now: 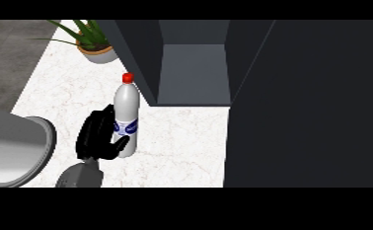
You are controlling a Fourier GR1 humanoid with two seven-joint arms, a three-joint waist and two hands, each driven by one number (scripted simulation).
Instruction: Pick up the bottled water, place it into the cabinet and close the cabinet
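The left robot hand (98, 136) is at the bottled water (126, 115), its black fingers curled round the lower half of the bottle, near the blue label, with the thumb wrapping the base from the front. The bottle stands upright on the white marble counter (182, 140), red cap (128, 78) uppermost, just left of and in front of the open cabinet (193, 76). Whether its base rests on the counter or is slightly raised cannot be told from this steep view. The step in hand looks like the pick-up itself: the grasp seems made, and the carry has not begun. The cabinet's grey interior floor lies open up and to the right of the bottle, bounded by a dark left wall whose front edge sits close to the bottle's cap, and by what appears to be the open cabinet door (299, 100), a large dark panel filling the right of the view. The next move calls for lifting the bottle clear of the counter, keeping it upright, then moving it rightward and forward past that left wall edge onto the cabinet floor. The tall bottle could tip if its neck clips the wall. The right robot hand is not in view. A potted plant (91, 44) stands at the far left, and a grey sink basin (29, 147) shows at the left edge, both well apart from the path.
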